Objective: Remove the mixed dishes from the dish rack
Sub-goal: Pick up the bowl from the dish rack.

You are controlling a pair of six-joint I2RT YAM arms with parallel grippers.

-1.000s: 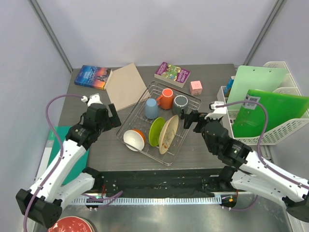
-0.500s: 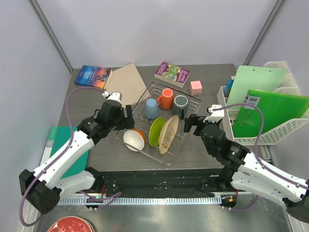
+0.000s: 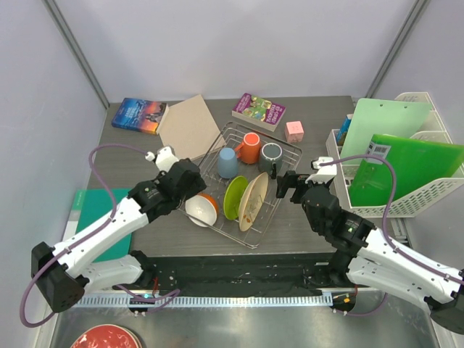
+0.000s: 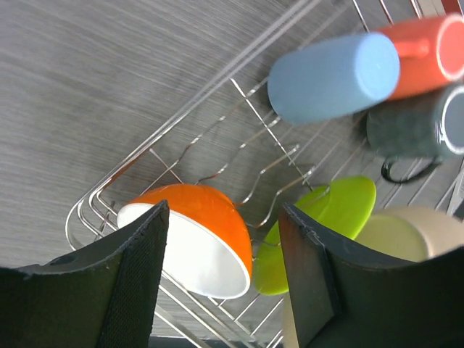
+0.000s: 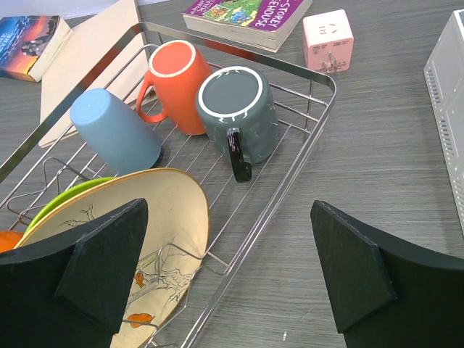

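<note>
1. rack (image 3: 288, 161) sits mid-frame in the top view on the table (image 3: 286, 228), with all the dishes inside it.
2. upper end of the rack: blue mug (image 3: 227, 162), orange mug (image 3: 251, 148) and grey mug (image 3: 270, 155) in a row, left to right, bases showing. In the right wrist view the grey mug's handle points toward the bottom of the frame.
3. middle: green plate (image 3: 235, 197) and beige plate (image 3: 253, 201) stand on edge in the prongs, side by side, green on the left.
4. lower-left corner: bowl (image 3: 201, 209) is tipped on its side, orange outside, white inside.
5. left gripper (image 4: 223, 214): jaws part open, over the bowl. The left wrist view shows the bowl between the two fingers; contact can't be told.
6. right gripper (image 5: 228, 210): jaws wide and empty, just right of the rack's right side, near the grey mug.
</note>
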